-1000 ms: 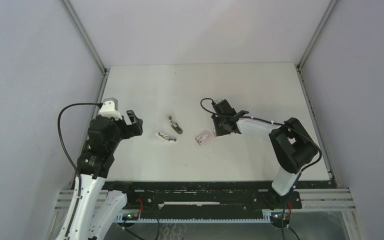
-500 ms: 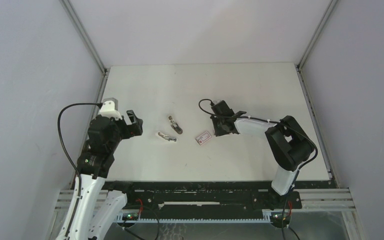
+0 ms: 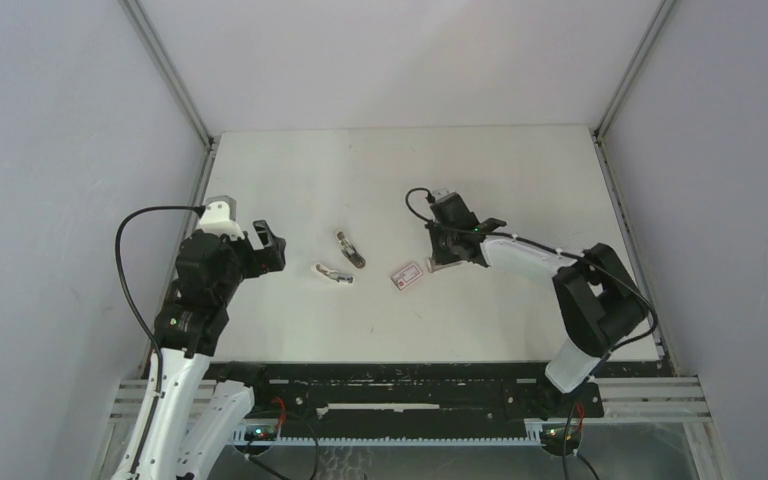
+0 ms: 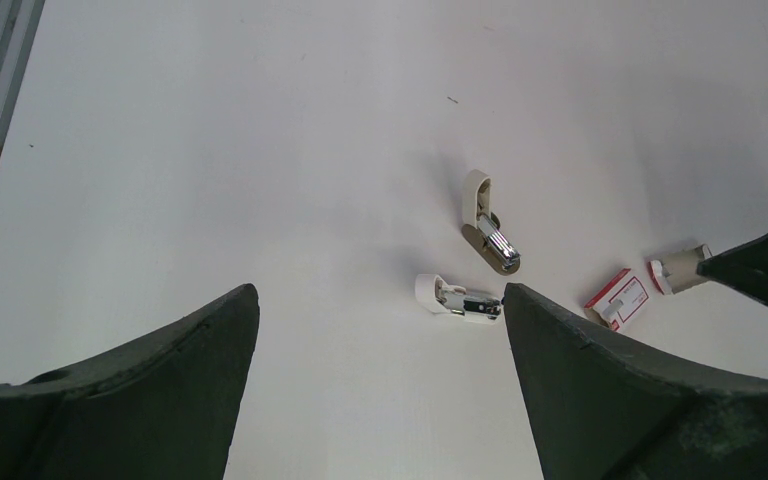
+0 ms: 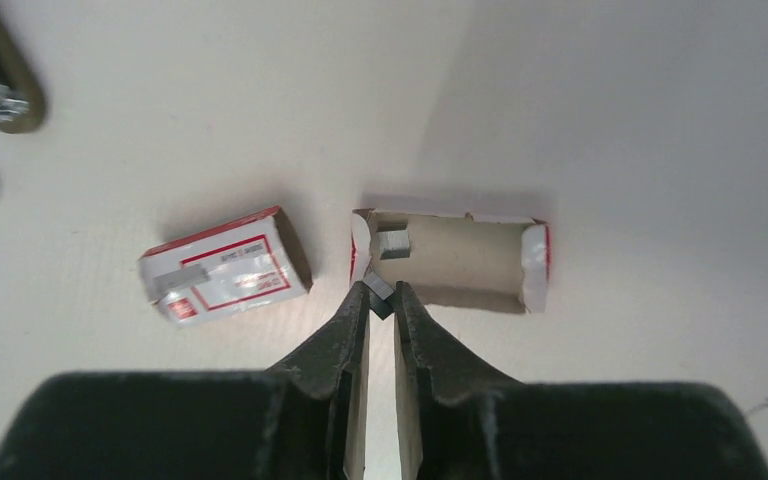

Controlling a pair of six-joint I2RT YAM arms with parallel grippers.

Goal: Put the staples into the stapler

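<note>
1. the right gripper (image 5: pixel 381 293) hangs low over the table (image 3: pixel 520 170). its fingers are almost pressed together, with a tiny grey staple strip (image 5: pixel 380 287) nipped between the tips, as far as the wrist view shows.
2. just beyond the tips lies the inner tray (image 5: pixel 480 262), fully out of its cover and open side up, one corner right at the fingertips. a second grey bit (image 5: pixel 393 245) sits inside that end; the rest of the tray looks bare.
3. the red sleeve (image 5: pixel 225 265) lies flat just beside the tray, to its left in the wrist view and not touching it.
4. handling, as a judgement: the strip is very light and stiff along its length, but it is only thin wire stuck together, so a hard squeeze or a bend would likely snap it. the smooth metal may slip or twist. take it gently across its long flanks, near the middle.
5. farther off lie a brown-based piece (image 4: pixel 488 225) and a white piece (image 4: pixel 457 298), both with bright metal. i take them for the stapler, but cannot tell whether it is opened or apart.
6. farthest, the left gripper (image 4: pixel 380 300) hovers with fingers spread wide, holding nothing, well apart from everything.
</note>
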